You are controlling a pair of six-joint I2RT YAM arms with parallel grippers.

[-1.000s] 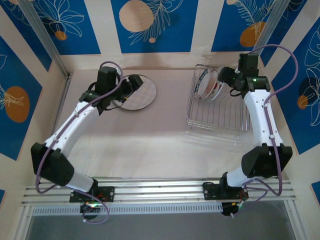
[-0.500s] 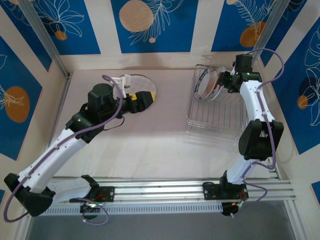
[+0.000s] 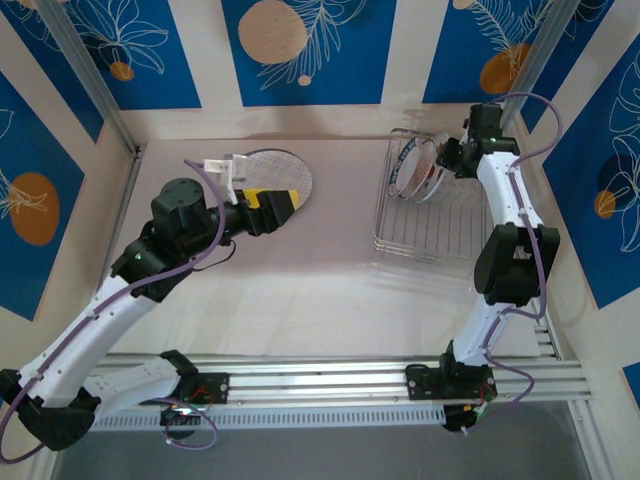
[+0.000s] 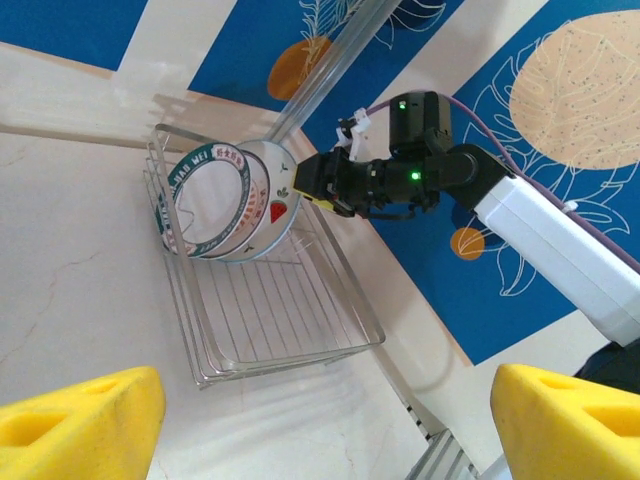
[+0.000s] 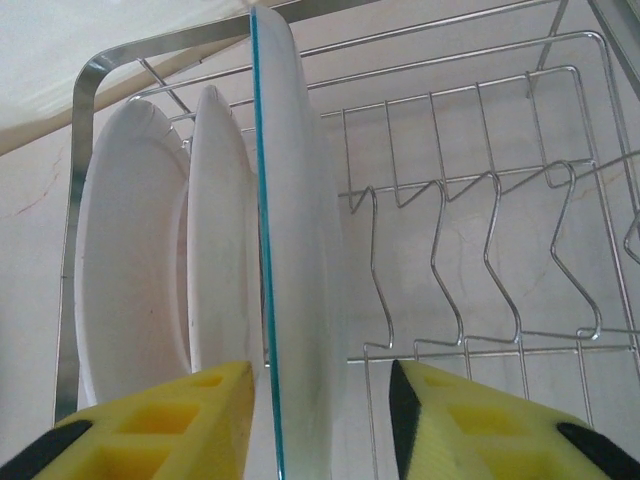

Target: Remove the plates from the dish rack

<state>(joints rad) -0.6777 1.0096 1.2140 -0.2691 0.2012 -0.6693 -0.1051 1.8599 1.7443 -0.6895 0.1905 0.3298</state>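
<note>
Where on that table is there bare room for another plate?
Free: the table between the crosshatched plate and the dish rack, and in front of the rack. Crowded: the rack's far end, with upright plates and the right gripper.

Grey-purple crosshatched plate (image 3: 287, 172), white teal-edged plate (image 5: 300, 250), red-and-green-lettered plate (image 4: 208, 208), silver wire rack (image 3: 440, 242), blue leaf-patterned wall (image 3: 350, 70).

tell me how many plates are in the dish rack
3, upright side by side at one end of the dish rack: a teal-rimmed plate between the fingers of the closing right gripper, then a middle plate and an outer plate. More may hide behind these.
</note>
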